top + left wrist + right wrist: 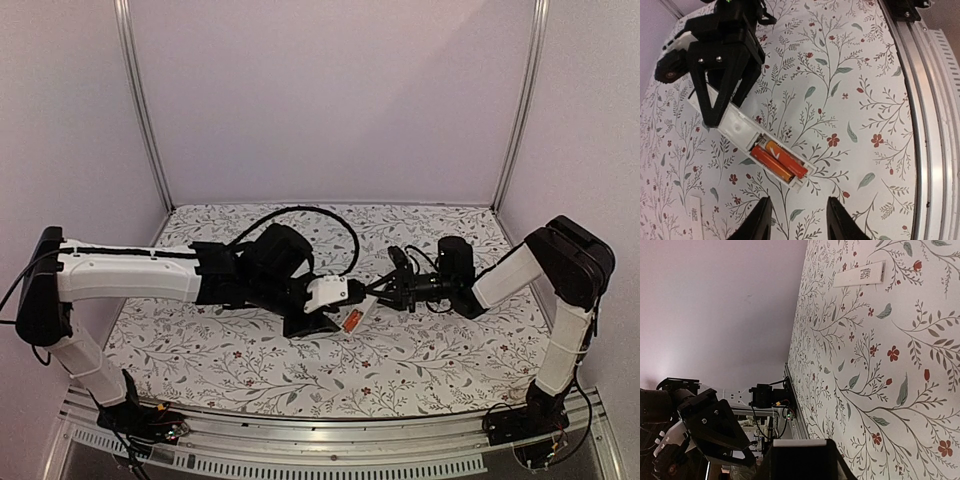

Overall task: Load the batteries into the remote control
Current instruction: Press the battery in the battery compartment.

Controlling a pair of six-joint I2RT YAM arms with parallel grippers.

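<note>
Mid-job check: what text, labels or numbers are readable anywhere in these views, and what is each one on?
Nothing reads as a word or number.
Dark print on the white strip lying on the table: too small to read.
Pale mark on one of the batteries in the remote control: blurred, unreadable.

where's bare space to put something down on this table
Bare: the cloth between the remote control and the near rail, and the far corners beside the cable loop. Crowded: mid-table, where the left tool and right tool meet.
</note>
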